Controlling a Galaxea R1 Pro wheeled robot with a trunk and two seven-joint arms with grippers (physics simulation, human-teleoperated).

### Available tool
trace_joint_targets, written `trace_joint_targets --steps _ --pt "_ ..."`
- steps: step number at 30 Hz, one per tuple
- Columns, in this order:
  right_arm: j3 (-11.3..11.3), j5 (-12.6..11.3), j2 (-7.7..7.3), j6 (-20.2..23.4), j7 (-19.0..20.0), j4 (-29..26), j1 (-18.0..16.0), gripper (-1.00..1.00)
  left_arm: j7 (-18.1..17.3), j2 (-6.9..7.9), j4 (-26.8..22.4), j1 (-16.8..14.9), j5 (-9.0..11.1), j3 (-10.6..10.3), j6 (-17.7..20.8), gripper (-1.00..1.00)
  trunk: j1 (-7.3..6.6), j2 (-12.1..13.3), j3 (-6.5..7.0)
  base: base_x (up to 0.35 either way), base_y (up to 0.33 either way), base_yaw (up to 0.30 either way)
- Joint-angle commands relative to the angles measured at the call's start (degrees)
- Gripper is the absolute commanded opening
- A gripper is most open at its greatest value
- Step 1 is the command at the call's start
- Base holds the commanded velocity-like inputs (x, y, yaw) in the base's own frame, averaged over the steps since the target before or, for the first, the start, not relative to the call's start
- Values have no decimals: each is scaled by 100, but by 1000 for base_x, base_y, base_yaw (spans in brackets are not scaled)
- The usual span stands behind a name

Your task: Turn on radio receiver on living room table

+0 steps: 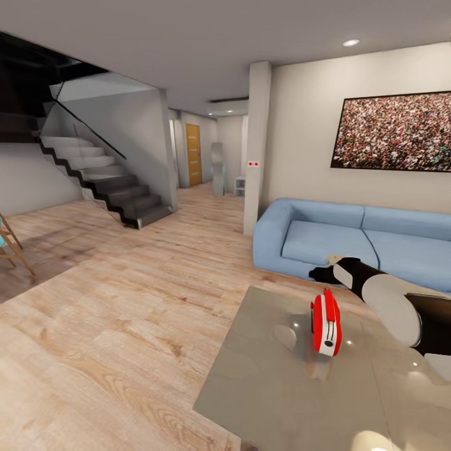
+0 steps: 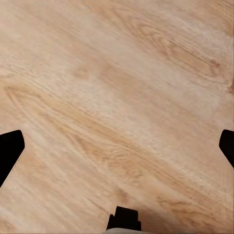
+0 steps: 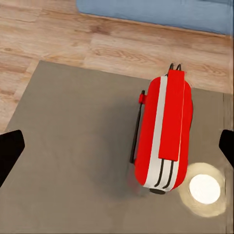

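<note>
- Bright red with a white side panel, the radio receiver (image 1: pixel 326 322) stands upright on the table (image 1: pixel 263 388), nearer the sofa-side edge than the edge closest to you, and nearer the left end of that edge.
- Your right wrist camera looks down on the radio receiver (image 3: pixel 163 134): a red band runs along its top, a thin black handle lies along one side, and grey tabletop (image 3: pixel 68 156) surrounds it.
- Your right gripper (image 3: pixel 117 151) hangs above the radio, fingers (image 3: pixel 9 151) spread wide at the frame's two edges, nothing between them.
- From the head camera, your right arm (image 1: pixel 382 294) reaches in over the table's sofa-side edge, just beyond the radio.
- Your left gripper (image 2: pixel 117 148) is also released, its dark fingertips (image 2: pixel 9 148) set wide over the wood plank floor (image 2: pixel 117 87).
- The light-blue sofa (image 1: pixel 351 241) sits just past the table, under the crowd picture (image 1: pixel 394 131).
- The dark stairs (image 1: pixel 106 181) rise at the room's far left.
</note>
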Motion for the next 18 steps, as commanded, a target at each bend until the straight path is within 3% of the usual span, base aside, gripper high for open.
trace_joint_targets --steps 1,6,8,12,18 --pt "-6 -3 -45 -4 3 0 0 100 0 6 -24 0 1 2 10 100 0 0 -1 125 0 -30" --pt "-8 -14 -329 -17 24 -8 0 100 0 20 -45 0 -5 21 -148 100 0 0 -6 48 0 -29" --pt "-8 -21 -676 -9 335 -16 0 100 6 17 -16 0 -9 30 -279 100 0 0 -6 6 0 -4" --pt "0 3 -792 115 796 -18 0 100 8 20 3 0 -10 31 -303 100 0 0 -7 1 0 -1" --pt "23 20 -844 451 953 -46 0 100 9 24 7 0 -15 32 -338 100 0 0 -7 0 0 0"
